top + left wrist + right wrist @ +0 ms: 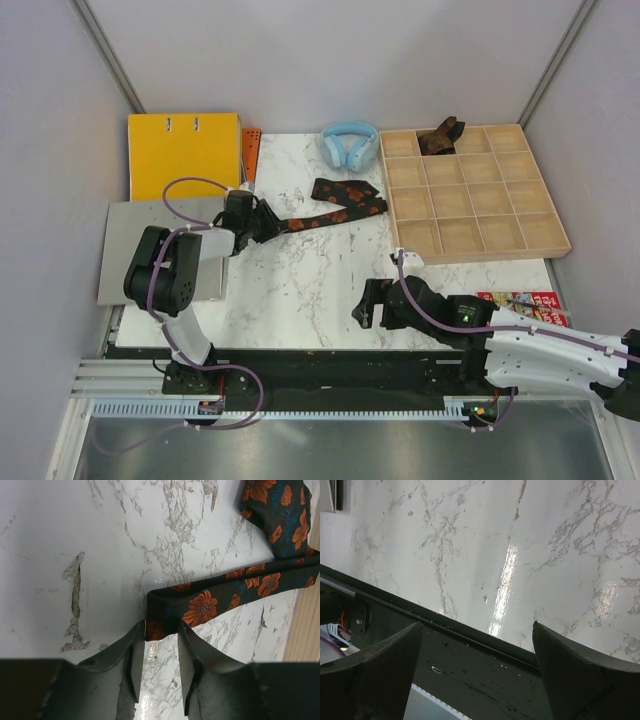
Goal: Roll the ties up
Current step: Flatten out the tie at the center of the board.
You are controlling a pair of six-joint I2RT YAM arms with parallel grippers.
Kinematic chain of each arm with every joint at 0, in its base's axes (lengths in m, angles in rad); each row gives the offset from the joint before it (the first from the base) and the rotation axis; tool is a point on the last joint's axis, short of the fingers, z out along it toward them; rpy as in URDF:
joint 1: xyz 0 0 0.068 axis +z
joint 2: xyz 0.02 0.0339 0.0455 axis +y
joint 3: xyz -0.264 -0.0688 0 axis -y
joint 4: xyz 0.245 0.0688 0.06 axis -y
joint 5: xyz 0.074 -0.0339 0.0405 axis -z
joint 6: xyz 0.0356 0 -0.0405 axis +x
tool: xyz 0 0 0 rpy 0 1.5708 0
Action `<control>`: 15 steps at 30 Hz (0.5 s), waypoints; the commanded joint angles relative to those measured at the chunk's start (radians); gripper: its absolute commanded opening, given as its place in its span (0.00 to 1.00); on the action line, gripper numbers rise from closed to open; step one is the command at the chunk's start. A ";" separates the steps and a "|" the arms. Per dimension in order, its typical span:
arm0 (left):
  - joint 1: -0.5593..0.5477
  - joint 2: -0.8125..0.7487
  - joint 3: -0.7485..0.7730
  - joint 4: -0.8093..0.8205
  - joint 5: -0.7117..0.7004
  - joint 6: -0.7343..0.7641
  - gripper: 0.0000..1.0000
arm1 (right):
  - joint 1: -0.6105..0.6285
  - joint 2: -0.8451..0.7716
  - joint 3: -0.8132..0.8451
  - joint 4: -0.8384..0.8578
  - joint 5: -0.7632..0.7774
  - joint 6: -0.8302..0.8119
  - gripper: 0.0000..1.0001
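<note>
Clenching the orange tie [210, 602] by its end, left gripper [161, 630] toward desk's left edge, right gripper [476, 626] hanging released over near edge, brown tie [440, 136] lying in far-right tray [560, 243]

Bright, even overhead light fills the top view, leaving only soft, short shadows under the arms on the marble table [300, 290]. In the right wrist view a long white streak of glare runs down the glossy table, and the right claw [476, 626] looms dark and soft-edged. The left wrist view is sharp on the patterned tie [210, 602], while the left claw [161, 627] is blurred and shadowed.
</note>
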 commanded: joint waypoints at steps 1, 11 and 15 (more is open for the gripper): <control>-0.005 0.035 0.035 0.024 -0.050 -0.019 0.36 | 0.008 0.009 0.038 0.028 0.008 -0.010 0.98; -0.004 0.015 0.026 -0.029 -0.064 -0.040 0.02 | 0.006 0.043 0.053 0.031 0.033 -0.020 0.98; -0.007 -0.168 -0.060 -0.163 -0.115 -0.108 0.02 | 0.005 0.076 0.089 0.014 0.103 0.016 0.98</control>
